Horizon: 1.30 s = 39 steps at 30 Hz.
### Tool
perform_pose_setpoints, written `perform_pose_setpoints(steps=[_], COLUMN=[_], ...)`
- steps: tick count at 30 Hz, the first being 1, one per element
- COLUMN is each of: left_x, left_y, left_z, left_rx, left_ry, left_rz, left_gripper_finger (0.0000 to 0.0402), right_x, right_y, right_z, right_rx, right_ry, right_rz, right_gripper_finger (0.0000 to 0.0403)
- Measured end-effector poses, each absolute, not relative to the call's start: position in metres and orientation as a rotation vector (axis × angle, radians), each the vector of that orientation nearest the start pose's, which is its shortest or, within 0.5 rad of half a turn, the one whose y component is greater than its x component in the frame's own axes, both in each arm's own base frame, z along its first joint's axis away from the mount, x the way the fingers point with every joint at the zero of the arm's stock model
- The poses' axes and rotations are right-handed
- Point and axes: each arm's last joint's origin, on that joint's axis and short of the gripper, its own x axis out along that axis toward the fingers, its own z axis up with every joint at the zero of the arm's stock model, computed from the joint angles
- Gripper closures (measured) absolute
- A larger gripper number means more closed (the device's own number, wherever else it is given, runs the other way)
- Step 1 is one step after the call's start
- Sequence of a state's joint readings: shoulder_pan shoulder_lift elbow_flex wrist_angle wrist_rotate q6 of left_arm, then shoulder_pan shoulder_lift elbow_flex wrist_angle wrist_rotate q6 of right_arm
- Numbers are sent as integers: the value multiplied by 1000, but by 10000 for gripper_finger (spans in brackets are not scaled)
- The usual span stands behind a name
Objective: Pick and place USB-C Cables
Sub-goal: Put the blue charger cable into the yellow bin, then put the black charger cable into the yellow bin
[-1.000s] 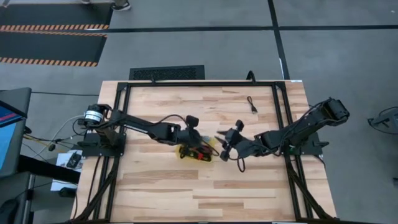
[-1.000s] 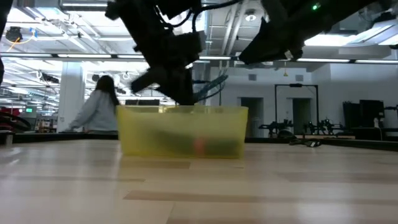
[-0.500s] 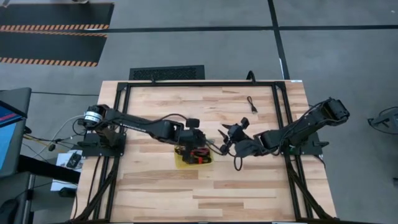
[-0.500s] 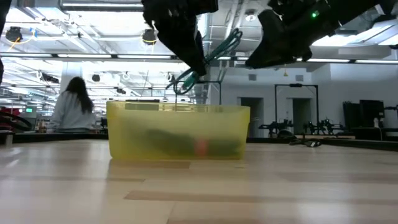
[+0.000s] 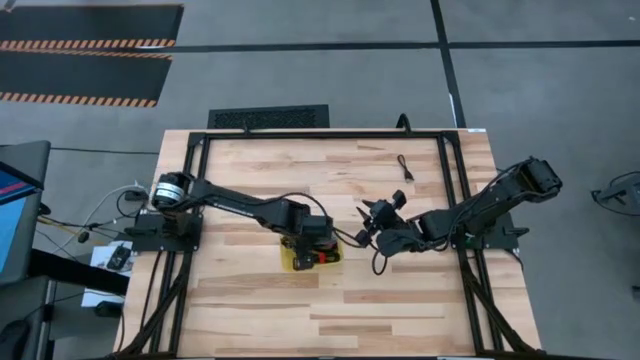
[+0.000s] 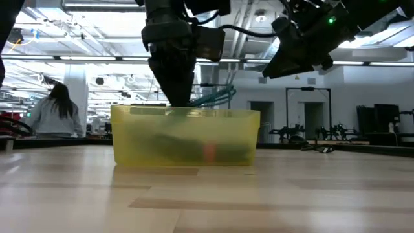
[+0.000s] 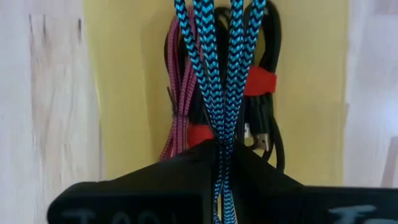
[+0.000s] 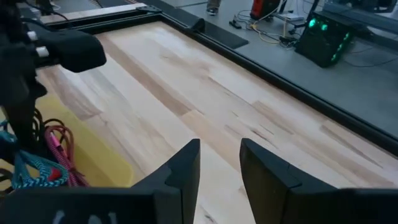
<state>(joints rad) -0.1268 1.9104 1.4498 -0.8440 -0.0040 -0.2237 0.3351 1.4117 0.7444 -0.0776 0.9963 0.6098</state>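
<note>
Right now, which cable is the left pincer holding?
The teal braided cable, pinched in the left pincer above the yellow tray; the maroon cable and black-and-red ones lie inside.

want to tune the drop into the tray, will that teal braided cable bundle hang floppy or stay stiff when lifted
Probably floppy: the teal braided cable bundle hangs in loose strands from the shut left gripper. It seems light, since a pinch at one point carries it. It may snag on release: it dangles over the black-and-red cables and the maroon cable in the yellow plastic tray.
</note>
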Motion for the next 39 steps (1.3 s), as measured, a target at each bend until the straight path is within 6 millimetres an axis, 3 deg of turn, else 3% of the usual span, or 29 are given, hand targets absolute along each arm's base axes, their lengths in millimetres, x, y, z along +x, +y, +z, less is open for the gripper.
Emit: perform_pose_setpoints(steps=[8, 26, 32, 36, 39], left_x=[384, 375, 371, 364, 354], left_y=[-49, -47, -51, -58, -59], left_z=[204, 204, 231, 255, 260], left_rx=[-71, -51, 98, 173, 216], left_ry=[1344, 1425, 1279, 1096, 1004], left_rz=[24, 51, 141, 208, 290], left_gripper_finger=[386, 334, 333, 333, 333], right_x=[262, 260, 256, 245, 239], right_y=[66, 70, 69, 61, 53], right_z=[203, 202, 198, 180, 169], right_rx=[109, 121, 131, 158, 209], right_ry=[377, 384, 400, 409, 405], right_rz=[-769, -757, -783, -850, -898], right_gripper_finger=[265, 270, 270, 269, 268])
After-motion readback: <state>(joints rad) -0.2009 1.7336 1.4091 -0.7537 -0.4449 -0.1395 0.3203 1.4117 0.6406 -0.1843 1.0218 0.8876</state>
